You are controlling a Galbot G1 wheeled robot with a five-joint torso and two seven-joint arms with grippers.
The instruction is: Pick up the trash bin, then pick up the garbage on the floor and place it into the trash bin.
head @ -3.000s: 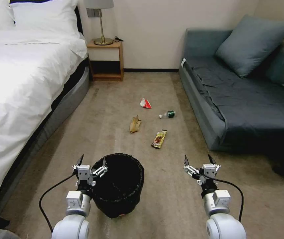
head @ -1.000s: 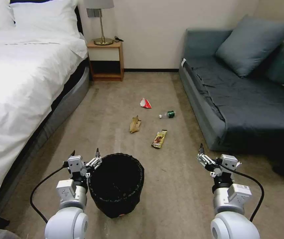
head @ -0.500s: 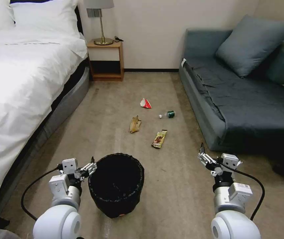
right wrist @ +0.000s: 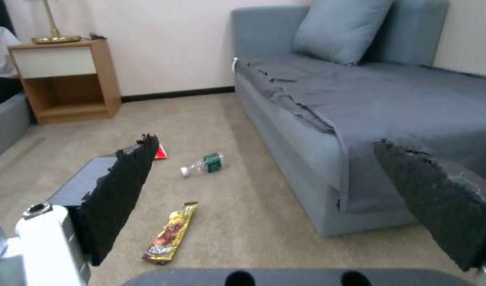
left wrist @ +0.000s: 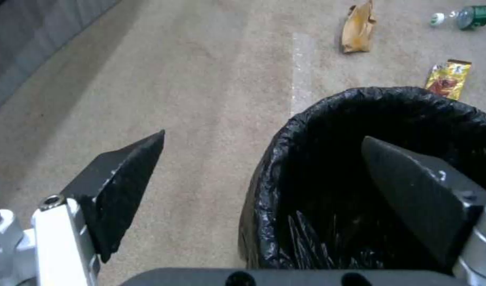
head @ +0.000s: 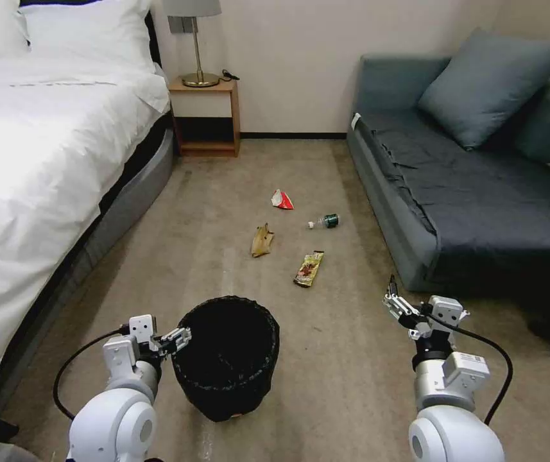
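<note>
The round black trash bin (head: pixel 226 359) stands on the beige carpet floor (head: pixel 345 372) just ahead of me. My left gripper (head: pixel 171 338) is open at the bin's left rim. In the left wrist view the left gripper (left wrist: pixel 263 136) straddles the bag-lined rim of the bin (left wrist: pixel 380 115), one finger inside and one outside. Farther ahead lies the garbage: a red-and-white wrapper (head: pixel 281 200), a small bottle (head: pixel 324 222), a crumpled brown paper bag and a snack wrapper (head: pixel 309 268). My right gripper (head: pixel 409 301) hovers open and holds nothing, to the right of the bin.
A white bed (head: pixel 37 160) runs along the left and a blue-grey sofa (head: pixel 473 192) along the right, leaving a carpet lane between them. A wooden nightstand (head: pixel 205 115) with a lamp stands against the far wall.
My left gripper has dropped lower and come in around the bin's left rim. The right arm rose earlier and has held still for the last half second.
</note>
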